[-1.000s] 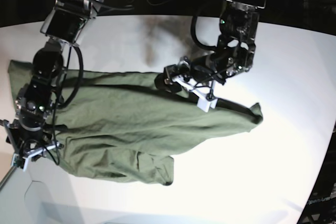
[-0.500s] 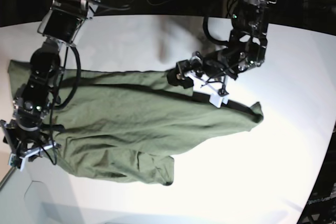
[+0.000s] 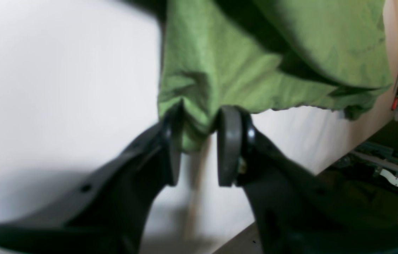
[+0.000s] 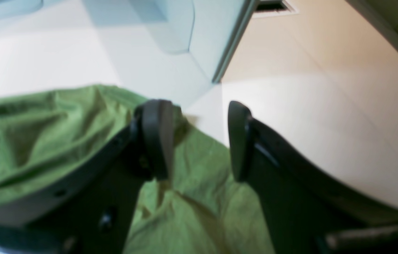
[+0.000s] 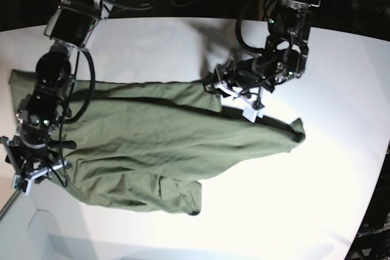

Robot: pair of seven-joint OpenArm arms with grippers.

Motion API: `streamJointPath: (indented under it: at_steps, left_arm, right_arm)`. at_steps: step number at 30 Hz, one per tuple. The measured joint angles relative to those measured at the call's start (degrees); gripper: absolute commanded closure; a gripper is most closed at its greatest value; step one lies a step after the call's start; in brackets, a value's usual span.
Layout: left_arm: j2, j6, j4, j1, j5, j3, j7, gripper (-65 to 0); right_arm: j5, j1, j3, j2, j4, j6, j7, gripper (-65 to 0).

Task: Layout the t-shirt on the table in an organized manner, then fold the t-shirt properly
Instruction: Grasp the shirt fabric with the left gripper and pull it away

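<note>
White table (image 5: 329, 168), one t-shirt (image 5: 170, 144), two hands

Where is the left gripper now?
In the base view, the left gripper is right of centre, at the t-shirt's upper edge, its fingers around a fabric fold.

a robotics lab: two black arms (image 5: 52, 83) over a white table (image 5: 329, 168), cables behind.
</note>
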Motion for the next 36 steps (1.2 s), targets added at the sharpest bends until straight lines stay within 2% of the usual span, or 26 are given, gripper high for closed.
streamJointPath:
  at_steps: [2,3,8,12,17,19,21,22,25,27,31,36]
  left_arm:
    - [0.0,0.1,0.0,0.0,0.5,-0.1,0.1,-1.9]
    - [0.0,0.2,-0.1,0.1,0.4,-0.2,0.1,0.0]
    - [0.0,1.1,2.1,0.3,0.9,-0.2,1.1,-0.3]
    - [-0.3,1.2,13.8,1.8,0.8,-0.4,1.1,-0.3]
    - [-0.2,0.9,26.2,6.9,0.3,-4.2,1.2,-0.3]
    - [-0.6,1.1,28.1,10.2,-2.0,-4.6,2.0,-0.3]
    - [-1.4,0.7,30.2,13.9,-7.0,-6.1,2.3,-0.3]
    - [-3.1,0.2,30.9,15.9,-9.3,-7.3,1.9,-0.3]
    - [-7.2,0.6,30.7,21.2,-10.9,-10.6,1.3,-0.3]
    - [-8.7,0.5,30.8,23.8,-12.0,-13.0,1.6,-0.3]
    - [-9.0,0.4,31.1,28.1,-13.7,-17.7,1.4,-0.3]
    - [-8.9,0.4,30.8,29.6,-14.7,-18.2,1.7,-0.4]
  right_arm:
    - [0.0,-0.1,0.0,0.0,0.0,0.0,-0.4,-26.5]
    - [0.0,-0.1,0.0,0.0,0.0,0.0,-0.3,-26.5]
    - [0.0,0.1,0.0,0.0,0.0,0.0,-0.4,-26.5]
    - [0.0,0.0,-0.2,-0.2,0.0,0.0,-0.3,-26.5]
    - [0.0,-1.9,-0.6,-1.1,-0.3,0.0,-0.2,-26.5]
    - [0.0,-2.0,-0.8,-1.6,-0.5,0.0,-0.5,-26.5]
    - [0.2,-1.7,-0.9,-1.7,-0.5,0.0,-0.1,-26.5]
    - [0.2,-1.6,-0.9,-1.7,-0.5,0.0,0.0,-26.5]
    - [0.0,-1.8,-0.7,-1.6,-0.5,0.0,-0.2,-26.5]
    - [0.0,-1.8,-0.8,-1.6,-0.5,0.0,0.0,-26.5]
    - [0.0,-1.5,-1.6,-2.1,-0.6,0.0,0.0,-26.5]
    - [0.2,-1.7,-3.4,-3.0,-0.6,0.0,0.0,-26.5]
